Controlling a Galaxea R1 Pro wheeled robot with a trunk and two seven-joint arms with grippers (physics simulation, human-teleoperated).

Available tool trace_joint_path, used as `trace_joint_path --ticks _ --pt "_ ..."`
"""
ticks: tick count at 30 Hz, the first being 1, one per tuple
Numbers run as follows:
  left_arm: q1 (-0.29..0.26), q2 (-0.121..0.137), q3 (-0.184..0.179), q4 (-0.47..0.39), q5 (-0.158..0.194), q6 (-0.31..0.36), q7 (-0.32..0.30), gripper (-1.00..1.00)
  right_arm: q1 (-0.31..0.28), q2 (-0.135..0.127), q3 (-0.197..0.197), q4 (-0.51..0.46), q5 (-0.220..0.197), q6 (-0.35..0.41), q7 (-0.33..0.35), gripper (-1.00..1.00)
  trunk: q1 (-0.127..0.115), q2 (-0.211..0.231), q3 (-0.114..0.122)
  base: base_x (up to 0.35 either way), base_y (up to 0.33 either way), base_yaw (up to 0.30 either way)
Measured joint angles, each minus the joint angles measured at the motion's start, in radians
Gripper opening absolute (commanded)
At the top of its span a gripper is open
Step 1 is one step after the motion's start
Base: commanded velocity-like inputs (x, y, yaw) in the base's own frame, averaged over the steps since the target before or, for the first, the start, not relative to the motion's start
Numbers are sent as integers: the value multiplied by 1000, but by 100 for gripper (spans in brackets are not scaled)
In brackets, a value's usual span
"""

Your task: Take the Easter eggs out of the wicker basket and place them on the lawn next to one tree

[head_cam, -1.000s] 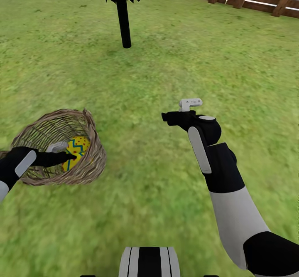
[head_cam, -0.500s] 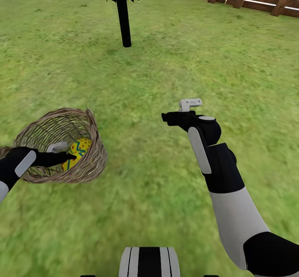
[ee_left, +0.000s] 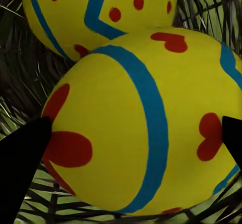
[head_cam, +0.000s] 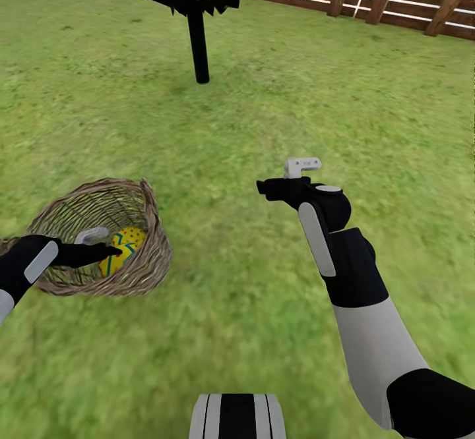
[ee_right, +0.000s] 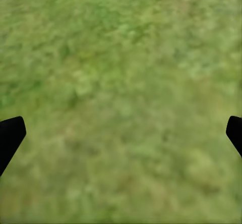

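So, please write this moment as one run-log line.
left gripper: closed on egg in basket | right gripper: open, over lawn

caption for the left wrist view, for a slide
Left hand closed around a yellow Easter egg inside the wicker basket, a second egg right behind it.

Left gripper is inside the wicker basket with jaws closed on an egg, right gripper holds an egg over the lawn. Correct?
Not quite. The right gripper holds nothing: the right wrist view shows its jaws open over bare lawn. The rest stands: the left gripper is inside the wicker basket, jaws closed on an egg.
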Motion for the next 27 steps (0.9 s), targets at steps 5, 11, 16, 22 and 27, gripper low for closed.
trace_joint_path --ticks 5,11,16,22,27 --pt "0 0 0 -5 0 0 0 -100 1 0 0 0 0 0 0 100 -2 1 19 0 0 0" --pt "0 0 0 -8 0 0 0 -100 1 -1 -1 0 -1 0 0 100 -5 3 43 0 0 0" --pt "0 0 0 -7 -1 0 0 -100 1 0 0 0 -1 0 0 100 -7 4 62 0 0 0" --pt "0 0 1 -2 -1 2 0 -100 6 -1 0 0 -1 0 1 100 -10 5 85 0 0 0" --pt "0 0 2 -2 -1 3 0 -100 13 -3 0 1 4 1 0 100 -12 6 104 0 0 0"
